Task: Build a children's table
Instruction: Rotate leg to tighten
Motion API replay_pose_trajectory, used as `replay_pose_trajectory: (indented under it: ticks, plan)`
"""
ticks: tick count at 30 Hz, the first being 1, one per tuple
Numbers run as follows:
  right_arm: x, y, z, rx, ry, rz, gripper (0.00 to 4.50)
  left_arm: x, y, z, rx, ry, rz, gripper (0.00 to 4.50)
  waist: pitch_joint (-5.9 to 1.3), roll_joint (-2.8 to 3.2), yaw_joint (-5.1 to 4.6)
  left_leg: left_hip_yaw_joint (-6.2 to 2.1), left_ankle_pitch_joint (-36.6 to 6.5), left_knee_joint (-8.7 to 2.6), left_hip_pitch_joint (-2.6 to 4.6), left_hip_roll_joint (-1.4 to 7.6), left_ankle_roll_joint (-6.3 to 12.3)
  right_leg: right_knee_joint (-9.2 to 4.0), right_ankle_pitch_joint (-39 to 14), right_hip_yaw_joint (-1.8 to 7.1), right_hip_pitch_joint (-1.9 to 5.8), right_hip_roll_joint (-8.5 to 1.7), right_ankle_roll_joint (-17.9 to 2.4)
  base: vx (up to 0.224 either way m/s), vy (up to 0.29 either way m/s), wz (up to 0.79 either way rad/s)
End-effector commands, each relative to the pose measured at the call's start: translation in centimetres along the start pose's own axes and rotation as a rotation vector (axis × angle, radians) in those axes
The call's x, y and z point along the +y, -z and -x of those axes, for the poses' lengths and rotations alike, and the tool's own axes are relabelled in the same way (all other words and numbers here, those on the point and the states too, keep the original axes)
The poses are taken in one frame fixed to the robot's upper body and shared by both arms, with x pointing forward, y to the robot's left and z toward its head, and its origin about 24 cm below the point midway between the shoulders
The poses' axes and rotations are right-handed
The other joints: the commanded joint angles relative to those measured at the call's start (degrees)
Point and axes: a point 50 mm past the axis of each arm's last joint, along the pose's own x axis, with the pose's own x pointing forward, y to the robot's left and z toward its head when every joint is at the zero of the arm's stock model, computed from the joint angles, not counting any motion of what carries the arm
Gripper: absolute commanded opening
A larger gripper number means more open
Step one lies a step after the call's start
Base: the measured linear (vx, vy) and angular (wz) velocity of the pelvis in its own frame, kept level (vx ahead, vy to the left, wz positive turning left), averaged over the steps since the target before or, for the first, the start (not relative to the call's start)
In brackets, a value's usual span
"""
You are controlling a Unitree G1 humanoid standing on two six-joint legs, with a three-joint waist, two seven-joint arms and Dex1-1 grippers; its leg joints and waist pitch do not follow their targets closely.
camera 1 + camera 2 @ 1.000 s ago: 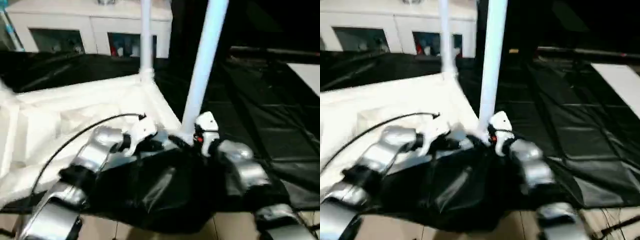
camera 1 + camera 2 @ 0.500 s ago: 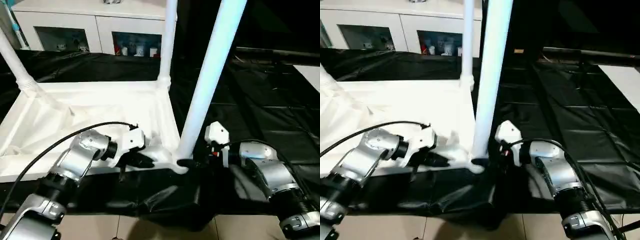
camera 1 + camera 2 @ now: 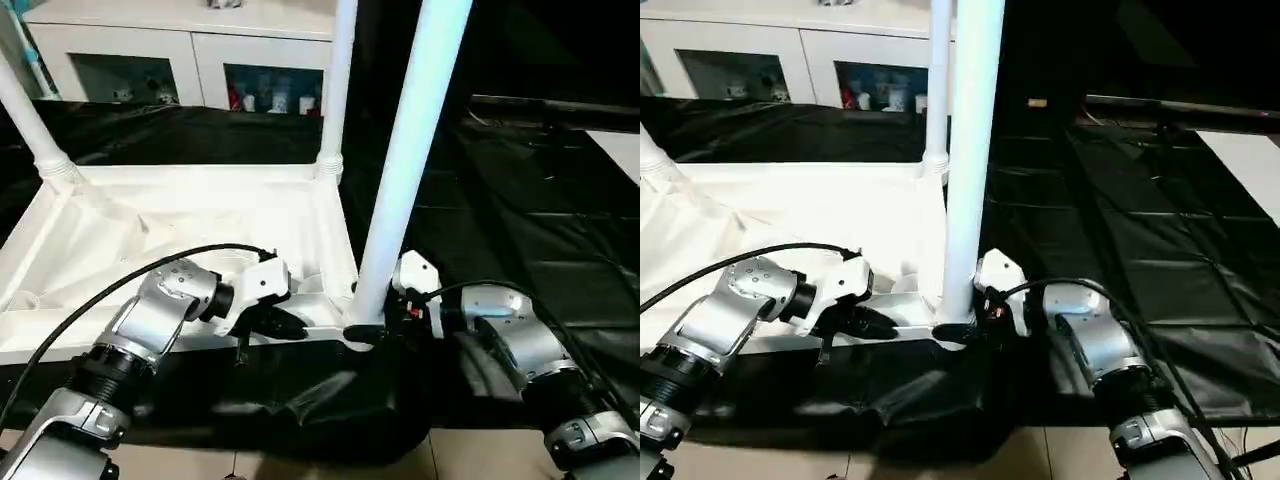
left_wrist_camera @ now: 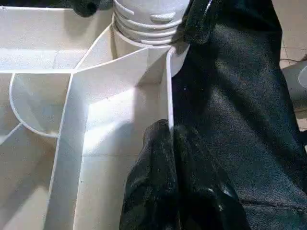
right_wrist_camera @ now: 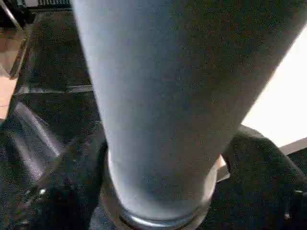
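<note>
The small white plastic children's table [image 3: 190, 215] is lying upside down on black sheeting [image 3: 520, 210], ribbed underside up, with three white tube legs visible standing in corner sockets. The nearest white cylindrical tube leg [image 3: 410, 160] is rising from the near corner socket [image 4: 144, 24], just beside the front rim. The left gripper [image 4: 165, 143] is pinching that rim with its black fingers together on the thin wall, steadying the top. The right gripper [image 5: 158, 191] is straddling the base of the leg, one finger [image 5: 72, 187] on each side; whether they are already pressing, I cannot tell. To do this step well: probably keeping the rim hold firm, closing squarely low on the tube, then driving or twisting it straight down along the socket's axis, watching that the leg is not leaning.
</note>
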Motion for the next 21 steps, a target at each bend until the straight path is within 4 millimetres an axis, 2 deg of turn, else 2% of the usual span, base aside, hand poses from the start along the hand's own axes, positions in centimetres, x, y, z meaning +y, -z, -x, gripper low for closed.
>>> replay_pose_trajectory:
  ticks: [1, 4, 7, 9, 21]
  plan:
    - [-0.71, -0.3, 0.39, 0.03, 0.023, 0.035, 3.41, -1.12, 1.46, -1.38, 0.079, 0.086, 0.035, 0.0, -2.96, 0.26, -0.01, 0.42, -10.64, -3.16, 0.6, 0.85, 2.75, -3.35, 0.32, 1.48, 2.45, -1.85, -14.81, 0.0, 0.0, 0.0]
    - [-0.77, -0.24, 0.39, 0.031, 0.022, 0.033, 3.13, -1.12, 1.49, -1.38, 0.079, 0.084, 0.037, 0.0, -2.95, 0.2, -0.05, 0.39, -11.06, -3.17, 0.61, 0.82, 2.7, -3.37, -0.45, 1.5, 2.44, -1.83, -14.71, 0.0, 0.0, 0.0]
    - [-0.85, -0.25, 0.38, 0.027, 0.026, 0.028, 3.06, -1.11, 1.52, -1.38, 0.08, 0.081, 0.04, 0.0, -2.93, 0.16, -0.04, 0.39, -11.12, -3.12, 0.55, 0.81, 2.76, -3.39, -0.79, 1.53, 2.43, -1.86, -14.59, 0.0, 0.0, 0.0]
    - [-0.87, -0.23, 0.36, 0.027, 0.026, 0.027, 2.77, -1.12, 1.53, -1.38, 0.08, 0.082, 0.041, 0.0, -2.98, 0.17, -0.06, 0.4, -10.99, -3.08, 0.61, 0.82, 2.83, -3.33, -0.6, 1.52, 2.39, -1.82, -14.68, 0.0, 0.0, 0.0]
    - [-0.85, 0.23, 0.18, 0.016, 0.054, 0.005, 2.69, -1.22, 1.64, -1.41, 0.079, 0.08, 0.052, 0.0, -3.01, 0.11, -0.14, 0.4, -10.63, -3.01, 0.54, 0.76, 3.05, -3.28, -0.45, 1.49, 2.42, -1.8, -14.77, 0.0, 0.0, 0.0]
